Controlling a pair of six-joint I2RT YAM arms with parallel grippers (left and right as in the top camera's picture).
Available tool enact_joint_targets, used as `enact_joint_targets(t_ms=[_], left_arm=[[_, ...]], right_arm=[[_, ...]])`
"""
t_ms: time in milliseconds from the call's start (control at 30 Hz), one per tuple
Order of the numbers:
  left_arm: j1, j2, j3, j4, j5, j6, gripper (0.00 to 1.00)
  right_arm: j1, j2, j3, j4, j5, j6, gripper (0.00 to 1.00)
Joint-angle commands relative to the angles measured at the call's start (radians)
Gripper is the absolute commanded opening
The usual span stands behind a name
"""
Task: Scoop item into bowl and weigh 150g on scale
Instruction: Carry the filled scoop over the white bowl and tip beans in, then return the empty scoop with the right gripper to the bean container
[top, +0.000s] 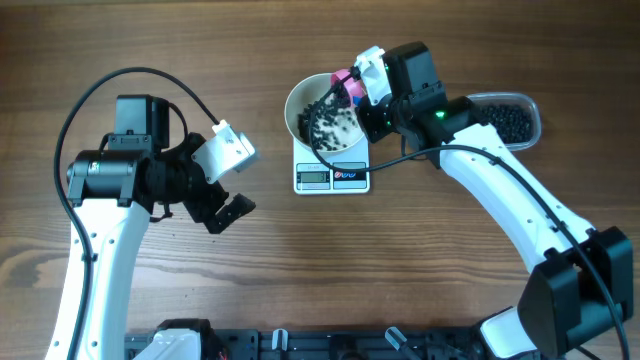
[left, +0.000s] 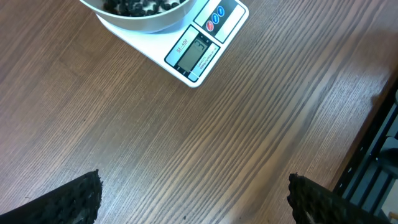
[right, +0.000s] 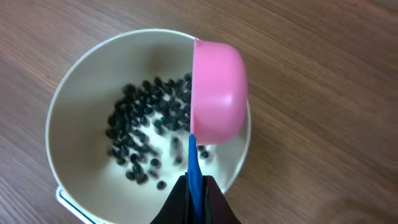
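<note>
The white bowl (top: 322, 117) stands on the white scale (top: 333, 176), with black beans (right: 146, 124) scattered loosely over its bottom. My right gripper (right: 196, 186) is shut on the blue handle (right: 193, 165) of a pink scoop (right: 217, 93), which is tipped on its side over the bowl's right rim. In the left wrist view the scale's display (left: 196, 53) and the bowl's edge (left: 143, 22) show at the top. My left gripper (top: 222, 205) hangs open over bare table left of the scale, with nothing between its fingers (left: 81, 199).
A clear plastic tub (top: 510, 120) holding more black beans sits at the back right, behind the right arm. Black cables run from both arms. A dark rail lines the table's front edge (top: 330, 345).
</note>
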Motion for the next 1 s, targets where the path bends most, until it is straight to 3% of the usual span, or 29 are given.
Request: enact_joint_targets(t_ms=[0, 567, 700, 767, 833, 867, 967], left_arm=[[0.006, -0.001, -0.006, 0.001, 0.02, 0.019, 1.0], [0.006, -0.002, -0.006, 0.001, 0.02, 0.019, 1.0], [0.006, -0.002, -0.006, 0.001, 0.02, 0.019, 1.0], [0.006, -0.001, -0.006, 0.001, 0.02, 0.019, 1.0], [0.006, -0.001, -0.006, 0.001, 0.02, 0.019, 1.0], [0.006, -0.001, -0.006, 0.001, 0.02, 0.019, 1.0], [0.006, -0.001, -0.006, 0.001, 0.02, 0.019, 1.0]], right_arm=[[0.008, -0.087, 0.005, -0.005, 0.064, -0.036, 0.05], [0.131, -0.085, 0.021, -0.13, 0.234, -0.136, 0.04], [0.157, -0.091, 0.026, -0.101, 0.435, -0.175, 0.04], [0.157, -0.098, 0.027, -0.093, 0.415, -0.193, 0.04], [0.157, -0.097, 0.027, -0.124, 0.229, -0.179, 0.04], [0.157, -0.098, 0.028, -0.124, 0.145, -0.091, 0.04], [0.137, -0.1, 0.071, -0.154, 0.17, -0.06, 0.04]])
